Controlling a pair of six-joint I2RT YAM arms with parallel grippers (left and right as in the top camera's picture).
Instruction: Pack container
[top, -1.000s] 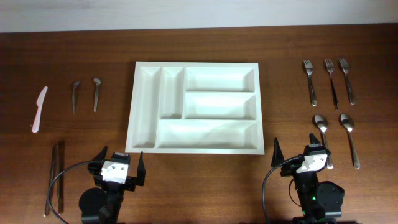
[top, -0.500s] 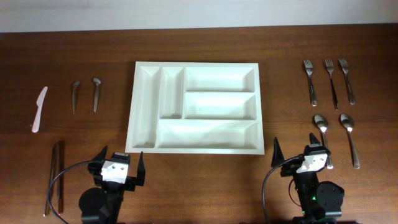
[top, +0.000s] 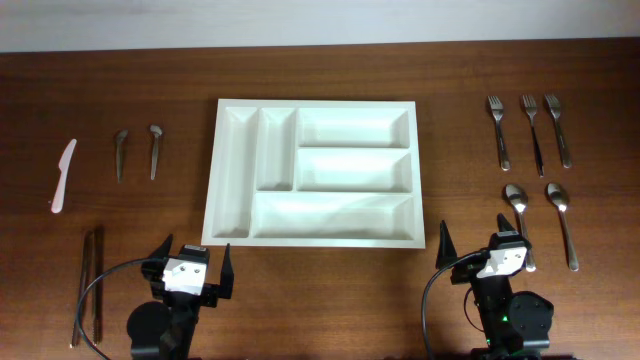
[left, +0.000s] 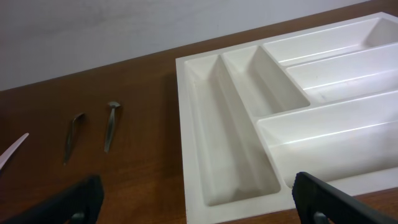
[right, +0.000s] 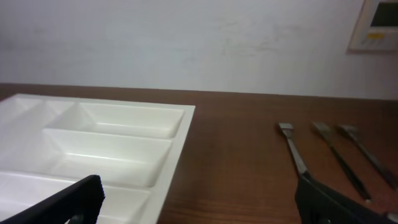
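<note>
Container — one, white, lying flat at the centre of the table, with five compartments: two narrow upright ones on its left and three long horizontal ones.

To its right, well apart:
- Forks, three, in a row at the far side.
- Spoons, two, nearer the arms; the middle of the left one's handle is partly hidden behind the right gripper.

To its left:
- Small spoons, two, side by side.
- White plastic knife, one, at the far left.
- Long dark slender pieces, two, parallel at the near left edge; type not discernible.

Left gripper sits just off the container's near left corner, jaws spread wide, gripping nothing. Right gripper sits off the near right corner, likewise wide and holding nothing.
</note>
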